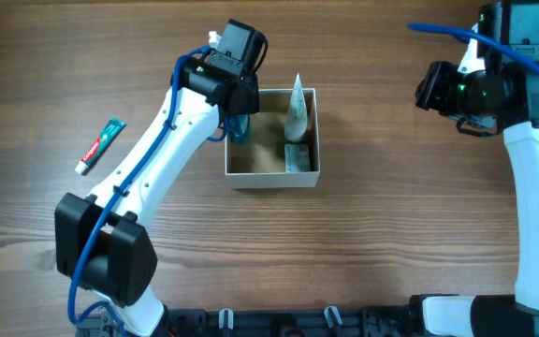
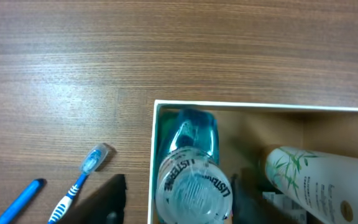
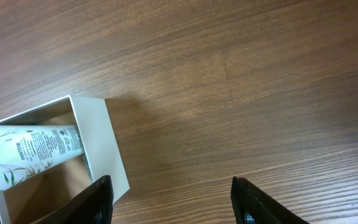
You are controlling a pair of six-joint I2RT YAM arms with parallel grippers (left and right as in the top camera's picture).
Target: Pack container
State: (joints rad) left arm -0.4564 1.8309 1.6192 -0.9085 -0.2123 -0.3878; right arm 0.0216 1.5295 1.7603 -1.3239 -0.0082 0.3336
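A square open-topped container (image 1: 271, 180) with thin white walls and a tan cardboard inside is seen on the wood-grain table (image 1: 391, 243). Along its right wall a white squeeze tube with a green leaf print (image 1: 298, 105) is propped. A small pale packet (image 1: 297, 157) lies at the near right corner.

The left gripper (image 1: 236, 120) is held over the container's left side. Below it, a clear blue mouthwash bottle with a see-through cap (image 2: 190, 177) stands upright just inside the left wall. The jaws are seen apart. The one finger (image 2: 107, 202) that shows plainly is outside the wall and clear of the bottle, so nothing is judged to be clamped. The right gripper (image 3: 179, 202) is held well to the container's right, its jaws wide apart and empty.

The step in hand is judged to be the release of the bottle. A straight lift is called for next, since the thin wall lies between finger and bottle and could be caught by a sideways pull.

Left of the container a blue-and-white toothbrush (image 2: 79, 182) lies near the wall, and a red, green and white toothpaste tube (image 1: 99, 147) further off. Both are to be packed. Bare floor is left between bottle and white tube, and open table on every side.
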